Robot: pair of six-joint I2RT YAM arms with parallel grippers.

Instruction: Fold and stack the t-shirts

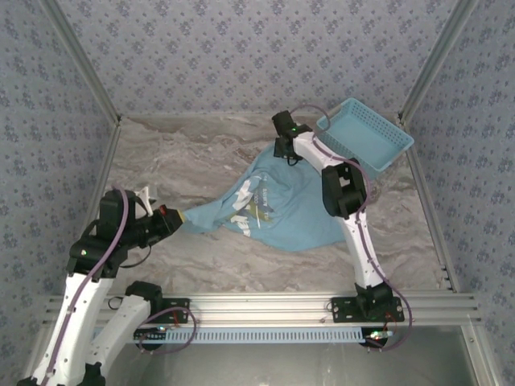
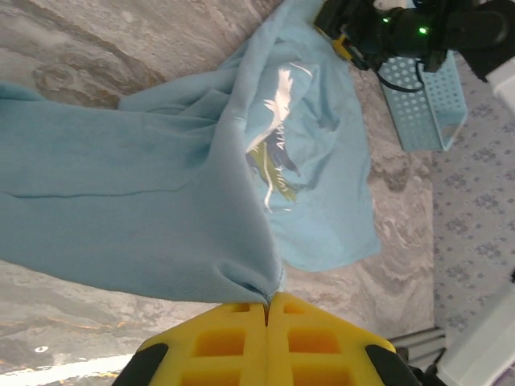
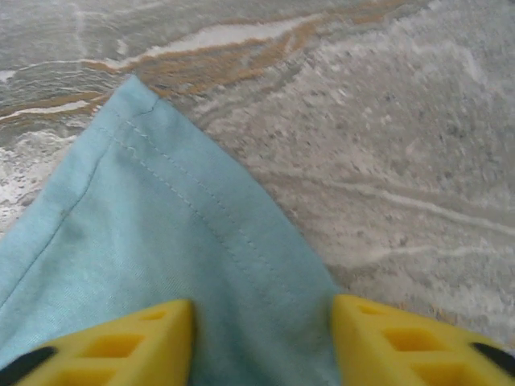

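From where I stand, the job looks barely begun. One light blue t-shirt (image 1: 282, 209) lies rumpled in the middle of the table (image 1: 201, 153), print side up, drawn out towards the left of the overhead view into a narrow point. No fold has been made that I can see, and nothing is stacked anywhere.

The left gripper (image 2: 265, 310) has its yellow fingers pressed together on that drawn-out point of cloth, low in its own wrist view; from above it sits at centre left (image 1: 173, 221). The right gripper (image 3: 261, 354) stands at the shirt's far corner, just above centre in the overhead view (image 1: 286, 149). Its fingers are spread wide, one on each side of a hemmed corner that lies flat between them, so I judge it is not pinching anything yet.

What is left, I reckon, is nearly everything: flattening the shirt, folding it and setting it down as a stack.

The tabletop is grey-brown marbled stone. A light blue lattice basket (image 1: 366, 133) sits at the upper right, near the right arm. Walls covered in a blue-grey flowered pattern close the space in, with bare aluminium rails along the edges.
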